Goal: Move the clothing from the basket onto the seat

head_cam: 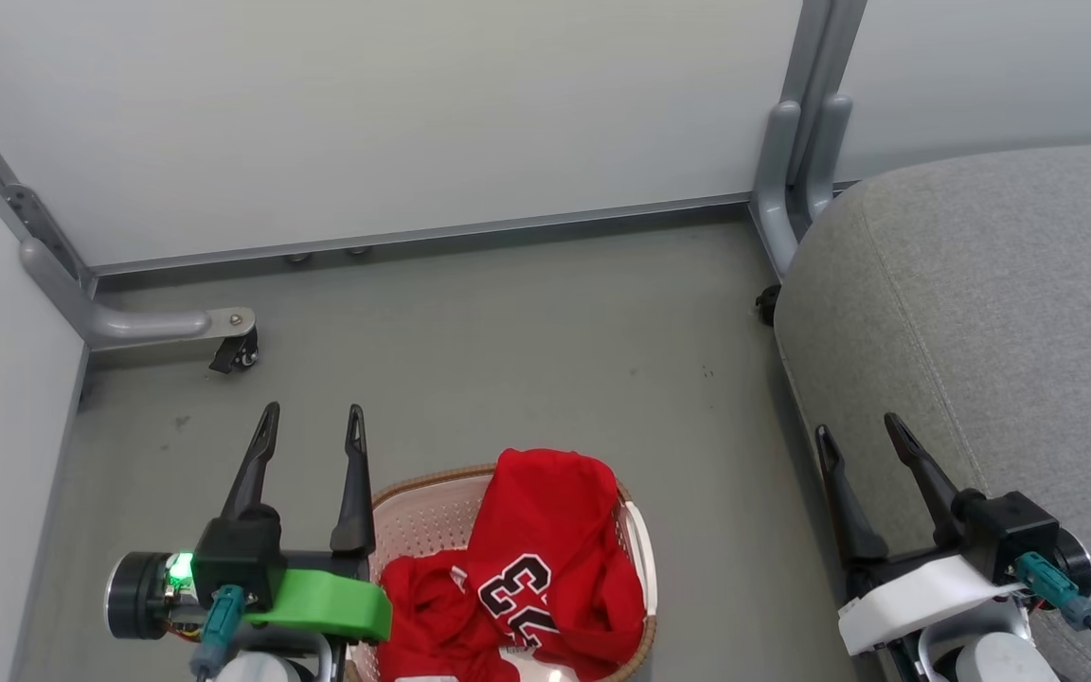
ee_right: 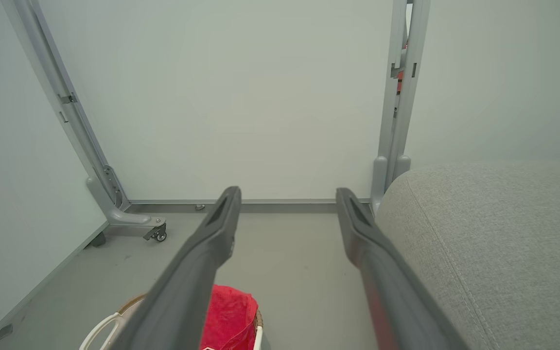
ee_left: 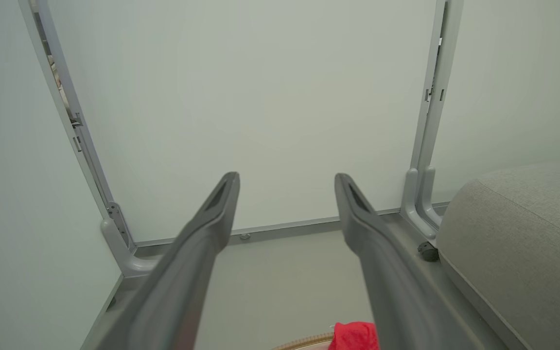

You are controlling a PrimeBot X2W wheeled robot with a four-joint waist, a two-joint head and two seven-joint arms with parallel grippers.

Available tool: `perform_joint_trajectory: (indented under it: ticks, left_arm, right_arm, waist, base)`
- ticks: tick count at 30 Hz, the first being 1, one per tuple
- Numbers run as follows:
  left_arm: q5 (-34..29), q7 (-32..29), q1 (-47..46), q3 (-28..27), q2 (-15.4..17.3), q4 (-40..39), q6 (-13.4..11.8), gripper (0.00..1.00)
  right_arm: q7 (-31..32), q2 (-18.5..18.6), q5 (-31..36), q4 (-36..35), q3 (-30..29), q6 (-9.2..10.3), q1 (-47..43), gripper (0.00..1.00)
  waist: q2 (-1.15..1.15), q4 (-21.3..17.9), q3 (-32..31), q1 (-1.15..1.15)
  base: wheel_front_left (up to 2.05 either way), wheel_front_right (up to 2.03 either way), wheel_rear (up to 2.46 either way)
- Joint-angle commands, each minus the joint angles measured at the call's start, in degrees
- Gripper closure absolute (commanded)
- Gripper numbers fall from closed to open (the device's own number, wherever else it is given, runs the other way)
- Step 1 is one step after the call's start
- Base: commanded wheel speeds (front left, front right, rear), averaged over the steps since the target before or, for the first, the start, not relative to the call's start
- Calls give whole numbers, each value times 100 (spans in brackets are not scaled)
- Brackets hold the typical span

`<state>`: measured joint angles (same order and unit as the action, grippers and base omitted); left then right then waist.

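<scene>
The red clothing point(head_cam: 531, 559) is heaped in the cream basket point(head_cam: 432, 516) at the bottom centre of the head view, with black white-outlined numerals showing. A red fold peeks into the left wrist view point(ee_left: 355, 336) and the right wrist view point(ee_right: 229, 311). The grey seat point(head_cam: 991, 313) fills the right side. My left gripper point(head_cam: 312, 421) stands open just left of the basket, above the floor, holding nothing. Over the seat's front-left edge, my right gripper point(head_cam: 861, 428) is open and empty as well.
Pale partition panels close off the back and left. Their grey metal feet point(head_cam: 152, 327) with a caster point(head_cam: 235, 354) stand on the grey floor at left, and a post point(head_cam: 796, 161) rises beside the seat's back corner.
</scene>
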<state>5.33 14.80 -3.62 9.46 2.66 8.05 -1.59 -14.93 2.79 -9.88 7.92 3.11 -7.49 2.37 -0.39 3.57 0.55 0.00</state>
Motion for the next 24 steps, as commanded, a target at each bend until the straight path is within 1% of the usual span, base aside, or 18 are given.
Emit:
perform_joint_trajectory:
  ticks: [1, 7, 24]
  left_arm:
    - [-119, 46, -61, 10, 39, 22, -30, 0]
    - [-4, 37, -31, -3, 38, 80, 2, 0]
    - [46, 37, -110, 31, 38, 155, 45, 0]
  right_arm:
    - [-26, 7, 102, 31, -39, 0, 9, 0]
    - [-24, 7, 74, 112, -71, 0, 51, 0]
    - [-22, 8, 0, 134, -34, 0, 93, 0]
  waist:
    - [39, 6, -2, 0]
    - [39, 8, -18, 0]
    - [39, -9, 38, 0]
  base:
    - [0, 0, 0]
    - [0, 0, 0]
    - [0, 0, 0]
